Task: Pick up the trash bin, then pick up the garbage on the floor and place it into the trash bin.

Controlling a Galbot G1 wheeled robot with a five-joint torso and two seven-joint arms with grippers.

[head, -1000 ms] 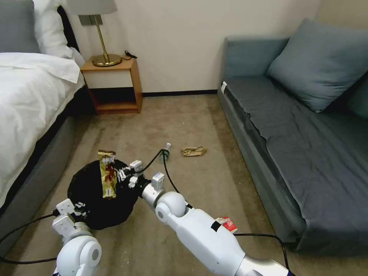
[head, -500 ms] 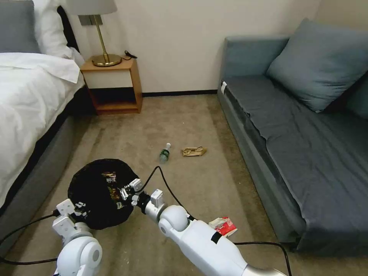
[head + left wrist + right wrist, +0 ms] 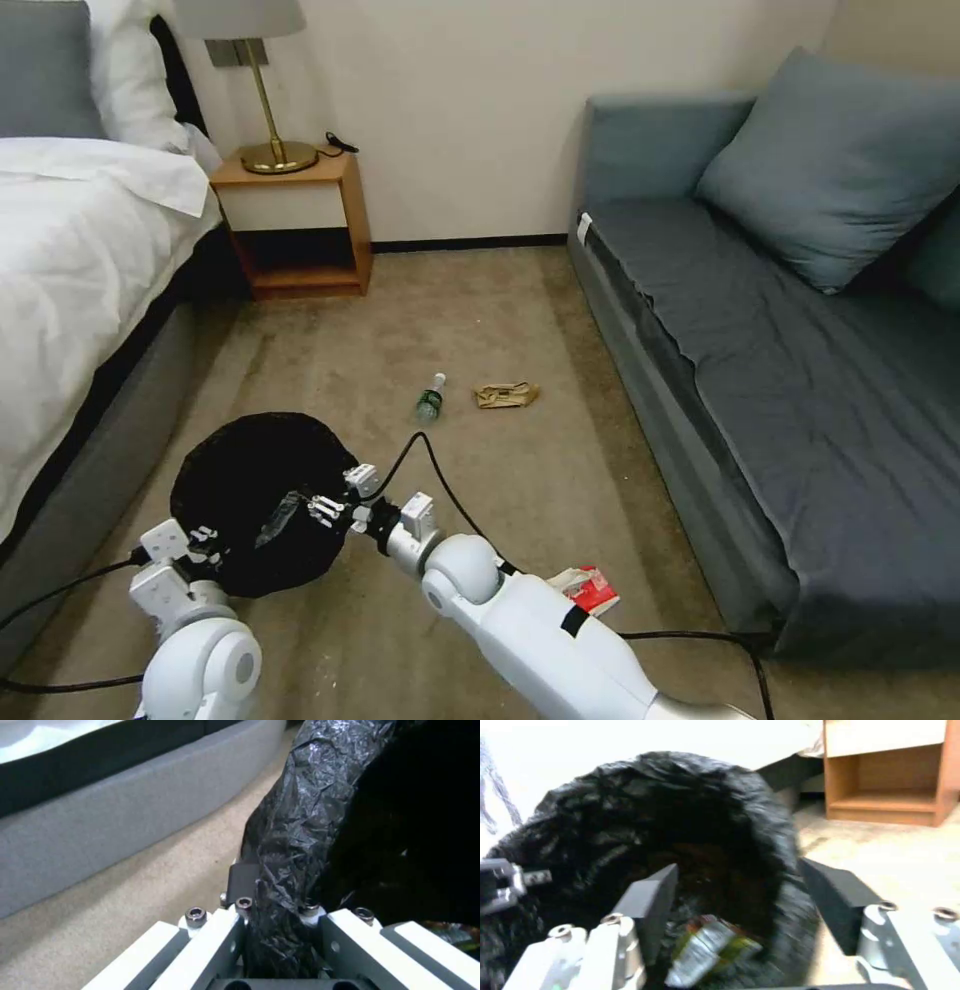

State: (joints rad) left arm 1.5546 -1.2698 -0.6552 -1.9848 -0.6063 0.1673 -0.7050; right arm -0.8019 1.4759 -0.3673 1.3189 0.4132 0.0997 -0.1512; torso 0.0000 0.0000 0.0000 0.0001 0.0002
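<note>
Currently, contents of the bedroom floor, largest item first.

Trash bin (image 3: 250, 500): round, lined with a glossy black bag, held at its near rim. Left gripper (image 3: 203, 541) is clamped on that rim; the left wrist view shows the bag-covered edge pinched between its fingers (image 3: 220, 930).

Right gripper (image 3: 325, 507): poised at the bin's mouth, jaws spread apart and holding nothing.

Snack wrapper (image 3: 707, 948): lying inside the bin, seen past the right gripper's parted fingers (image 3: 652, 896). Counted as deposited.

Paper bag (image 3: 507, 395): tan, crumpled, on the carpet well beyond the bin, toward the sofa. Not yet collected.

Red-and-white wrapper (image 3: 588, 590): on the carpet beside the right arm, near the sofa's base. Not yet collected.

Bottle (image 3: 431, 398): small, clear, white cap, green label, lying on its side just beside the paper bag. Not yet collected.

Status, as judged: bin in hand, one piece of four binned, three left on the floor.
</note>
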